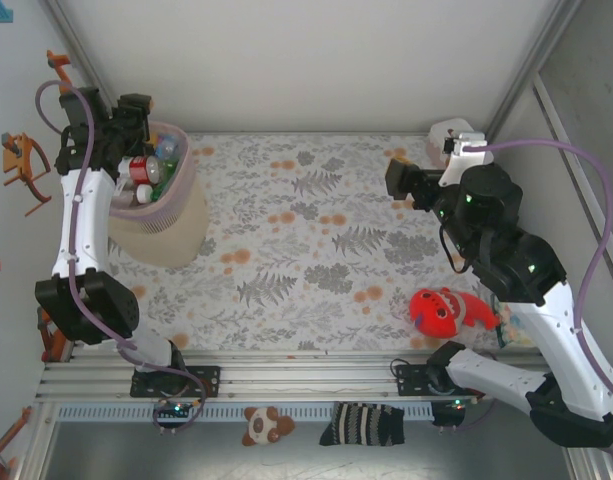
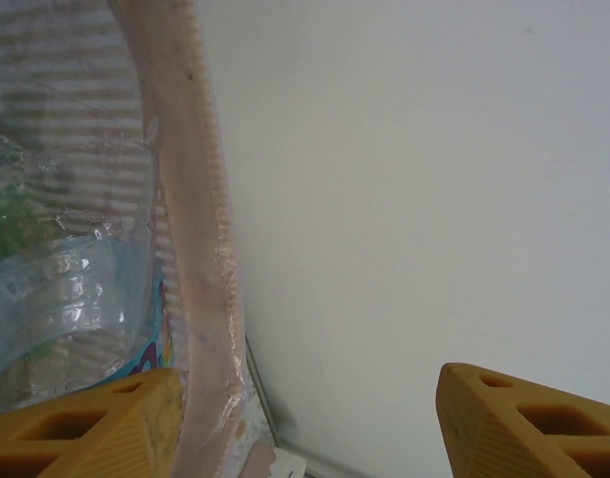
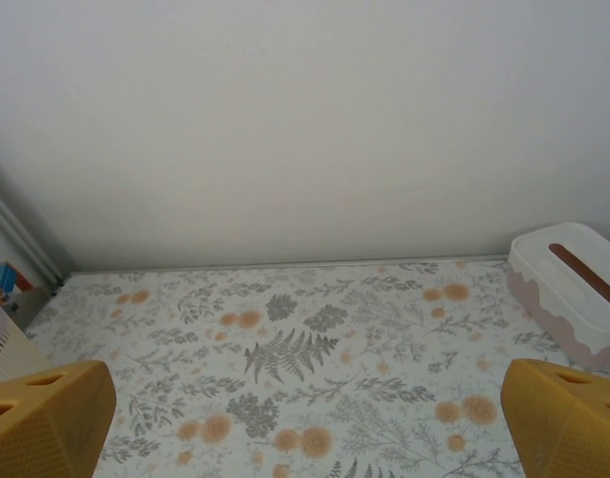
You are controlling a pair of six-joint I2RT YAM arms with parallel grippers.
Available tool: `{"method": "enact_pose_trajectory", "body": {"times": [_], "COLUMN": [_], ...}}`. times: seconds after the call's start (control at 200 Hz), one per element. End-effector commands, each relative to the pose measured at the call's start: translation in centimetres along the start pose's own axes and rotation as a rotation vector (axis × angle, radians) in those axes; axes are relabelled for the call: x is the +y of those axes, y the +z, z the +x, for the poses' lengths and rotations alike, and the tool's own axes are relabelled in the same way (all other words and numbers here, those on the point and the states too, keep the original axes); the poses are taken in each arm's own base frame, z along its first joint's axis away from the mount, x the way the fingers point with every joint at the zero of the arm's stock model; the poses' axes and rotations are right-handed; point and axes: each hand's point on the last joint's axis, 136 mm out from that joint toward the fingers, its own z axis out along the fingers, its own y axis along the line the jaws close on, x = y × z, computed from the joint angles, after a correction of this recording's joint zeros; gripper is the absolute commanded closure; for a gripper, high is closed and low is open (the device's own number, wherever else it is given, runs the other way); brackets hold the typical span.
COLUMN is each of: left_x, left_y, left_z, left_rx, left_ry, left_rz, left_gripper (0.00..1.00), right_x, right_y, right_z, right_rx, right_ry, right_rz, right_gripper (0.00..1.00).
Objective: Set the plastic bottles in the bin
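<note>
Hovering upper left, the left gripper (image 1: 134,118), parted and empty, sits over the rim of the tall translucent pale-pink plastic bin (image 1: 181,228), small capped plastic bottles (image 1: 146,170) beneath; right gripper (image 1: 398,178) wide, empty, far right.

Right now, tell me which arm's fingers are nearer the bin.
Left. The left fingers are at the bin's rim; the right fingers hover across the table, near the tissue box.

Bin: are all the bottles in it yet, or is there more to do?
Done: the bin holds a heap of bottles. In hand: nothing; the left gripper hangs open above the bin's rim and the right gripper is open over the table. Left: probably little. The table carries a red toy and a tissue box, not bottles, though the right arm hides a corner.
</note>
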Motion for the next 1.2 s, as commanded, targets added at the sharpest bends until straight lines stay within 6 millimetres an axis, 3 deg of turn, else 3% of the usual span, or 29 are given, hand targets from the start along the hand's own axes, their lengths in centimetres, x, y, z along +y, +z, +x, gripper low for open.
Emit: {"method": "enact_pose_trajectory", "body": {"times": [0.0,0.125,0.401,0.541,0.656,1.001,1.087,1.197], "left_x": [4.2,2.8,-2.5,-3.6,-3.3,1.6,4.0,7.6], "left_y": [0.4,-1.1,-6.3,-8.4,-10.2,-17.8,-19.0,-19.9], "left_z": [-0.3,-1.2,-2.2,-1.3,-0.2,3.7,4.8,5.3], "left_rx": [0.002,-0.034,-0.123,-0.122,-0.115,-0.198,-0.178,-0.183], "left_ry": [-0.017,-0.007,0.098,0.163,0.282,0.839,0.918,0.942], "left_rz": [-0.132,-0.095,0.014,0.055,0.075,0.084,0.049,-0.023], "left_gripper": [0.31,0.28,0.24,0.24,0.24,0.15,0.06,0.05], "right_x": [-0.4,-0.5,-0.6,-1.1,-1.6,-3.2,-3.5,-4.0], "right_y": [-0.2,-0.5,-1.1,-1.5,-1.8,-1.8,-1.4,-1.0], "right_z": [-0.3,-0.5,-1.0,-0.9,-0.8,1.1,2.0,3.2], "right_rx": [-0.009,-0.012,-0.022,-0.026,-0.028,0.015,0.036,0.062], "right_ry": [-0.002,0.001,0.006,-0.011,-0.037,-0.176,-0.205,-0.231], "right_rz": [0.021,0.017,0.012,0.031,0.052,0.122,0.137,0.157], "right_gripper": [0.02,0.02,0.02,0.02,0.02,0.01,0.01,0.01]}}
